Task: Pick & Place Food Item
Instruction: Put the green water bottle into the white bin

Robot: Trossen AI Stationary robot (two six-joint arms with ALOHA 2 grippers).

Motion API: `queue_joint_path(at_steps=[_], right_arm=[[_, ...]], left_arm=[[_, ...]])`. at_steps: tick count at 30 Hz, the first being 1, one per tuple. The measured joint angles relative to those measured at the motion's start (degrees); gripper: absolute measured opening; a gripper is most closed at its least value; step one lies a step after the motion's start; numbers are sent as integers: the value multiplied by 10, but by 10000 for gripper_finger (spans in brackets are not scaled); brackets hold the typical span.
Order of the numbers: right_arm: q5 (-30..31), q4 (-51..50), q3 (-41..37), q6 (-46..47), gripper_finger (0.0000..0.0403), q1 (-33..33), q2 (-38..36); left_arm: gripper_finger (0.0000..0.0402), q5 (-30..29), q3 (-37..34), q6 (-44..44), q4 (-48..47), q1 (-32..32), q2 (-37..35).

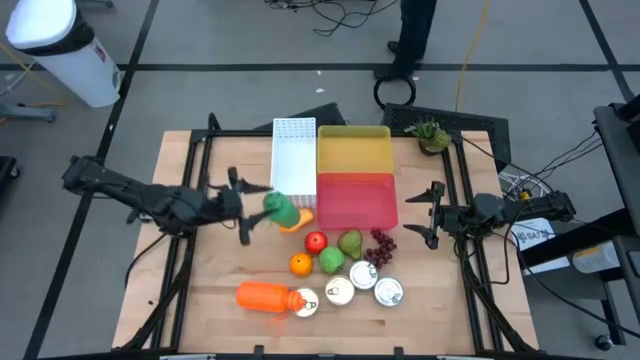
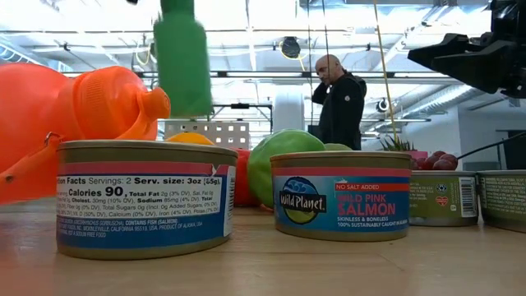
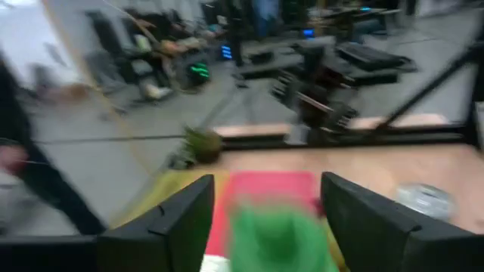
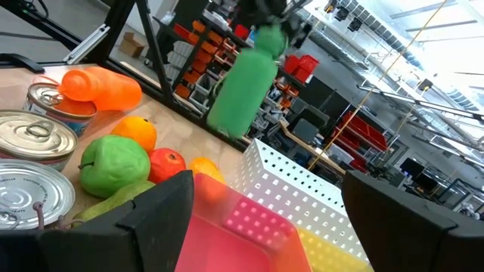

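Observation:
A green bottle (image 1: 281,208) hangs in the air by the white perforated bin (image 1: 293,150). In the low view the green bottle (image 2: 182,62) is well above the table. My left gripper (image 1: 262,207) is shut on it. My right gripper (image 1: 428,215) waits open at the right side of the red bin (image 1: 357,200). A yellow bin (image 1: 352,148) lies beyond the red one. An orange food piece (image 1: 297,223) lies on the table under the bottle. My left gripper holds the green bottle by its upper end (image 4: 261,38), which sits between the two fingers (image 3: 185,215). The arm reaches in from the table's left. The bottle hangs below the hold, slightly tilted and lifted clear of the table.
In front of the bins lie a red apple (image 1: 316,241), an orange (image 1: 300,264), a green apple (image 1: 331,261), a pear (image 1: 350,243) and grapes (image 1: 381,245). Several cans (image 1: 362,276) and an orange bottle (image 1: 262,296) lie near the front edge. A small plant (image 1: 428,130) stands at the far right.

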Motion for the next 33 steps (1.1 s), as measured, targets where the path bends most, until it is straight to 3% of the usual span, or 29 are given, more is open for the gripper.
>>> queue_joint_path(at_steps=[4,8,12,15,18,23,28,33], right_arm=[[0,0,0,0,315,0,0],[0,0,0,0,315,0,0],[0,0,0,0,315,0,0],[0,0,0,0,315,0,0],[0,0,0,0,315,0,0],[0,0,0,0,315,0,0],[0,0,0,0,315,0,0],[0,0,0,0,315,0,0]], left_arm=[[190,-32,57,54,-15,46,3],[129,-25,75,77,-15,113,12],[89,14,73,43,-55,153,14],[83,23,73,8,-99,156,14],[105,20,73,-57,-168,140,14],[188,55,86,-180,-336,96,11],[262,153,87,-321,-494,55,14],[295,240,87,-474,-582,8,32]])
